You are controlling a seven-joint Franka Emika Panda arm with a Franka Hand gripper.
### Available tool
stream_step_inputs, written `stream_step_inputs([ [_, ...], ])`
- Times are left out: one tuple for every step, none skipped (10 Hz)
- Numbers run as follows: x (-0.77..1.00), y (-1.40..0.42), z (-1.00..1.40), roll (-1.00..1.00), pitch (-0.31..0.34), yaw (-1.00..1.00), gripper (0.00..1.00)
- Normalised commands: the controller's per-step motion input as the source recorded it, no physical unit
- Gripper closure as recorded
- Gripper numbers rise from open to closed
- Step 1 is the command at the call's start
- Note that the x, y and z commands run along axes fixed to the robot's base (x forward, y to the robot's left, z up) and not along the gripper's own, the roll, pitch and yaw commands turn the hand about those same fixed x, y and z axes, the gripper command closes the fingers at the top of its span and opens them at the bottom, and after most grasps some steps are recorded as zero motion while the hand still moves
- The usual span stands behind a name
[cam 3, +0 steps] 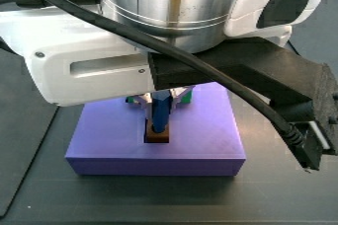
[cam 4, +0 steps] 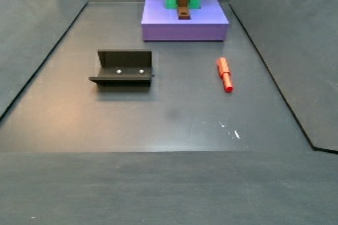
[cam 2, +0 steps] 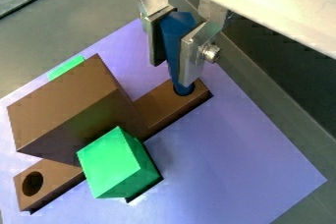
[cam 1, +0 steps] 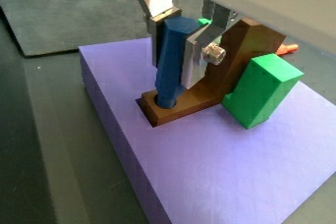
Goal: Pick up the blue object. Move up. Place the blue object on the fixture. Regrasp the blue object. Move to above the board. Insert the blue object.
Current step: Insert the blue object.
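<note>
The blue object (cam 1: 170, 61) (cam 2: 180, 51) stands nearly upright, with my gripper (cam 1: 178, 56) (cam 2: 175, 56) shut on its upper part; a silver finger (cam 1: 198, 59) presses on each side. Its lower end sits in the socket at one end of the brown bar (cam 1: 182, 108) (cam 2: 144, 120), on the purple board (cam 1: 223, 179) (cam 2: 250, 159) (cam 3: 158, 145) (cam 4: 185, 27). In a side view the blue object (cam 3: 158, 113) shows under the arm's housing. The fixture (cam 4: 123, 68) stands alone on the floor, well away from the board.
A green block (cam 1: 262, 90) (cam 2: 116, 164) stands on the board right beside the bar. The bar's other end has a round hole (cam 2: 35, 181). A red peg (cam 4: 224, 73) lies on the floor, to the right of the fixture.
</note>
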Motion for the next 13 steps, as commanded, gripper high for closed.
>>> stream_step_inputs([
  [0.01, 0.12, 0.47, -0.26, 0.107, 0.00, 1.00],
  [0.03, 0.08, 0.45, -0.22, 0.113, 0.00, 1.00],
  [0.05, 0.08, 0.42, -0.22, 0.114, 0.00, 1.00],
  [0.10, 0.03, 0.03, -0.09, 0.041, 0.00, 1.00],
  [0.15, 0.00, -0.27, 0.00, 0.000, 0.00, 1.00],
  [0.13, 0.00, -0.40, 0.01, -0.011, 0.00, 1.00],
  [0.13, 0.00, -0.55, 0.08, -0.033, 0.00, 1.00],
  [0.07, 0.00, -0.97, 0.06, -0.131, 0.00, 1.00],
  [0.00, -0.02, -1.00, 0.05, -0.091, 0.00, 1.00],
  [0.00, -0.07, -1.00, 0.04, -0.073, 0.00, 1.00],
  [0.00, -0.05, -1.00, 0.05, -0.083, 0.00, 1.00],
  [0.04, 0.00, -1.00, 0.05, -0.107, 0.00, 1.00],
  [0.06, 0.00, -0.69, 0.00, -0.091, 0.00, 1.00],
])
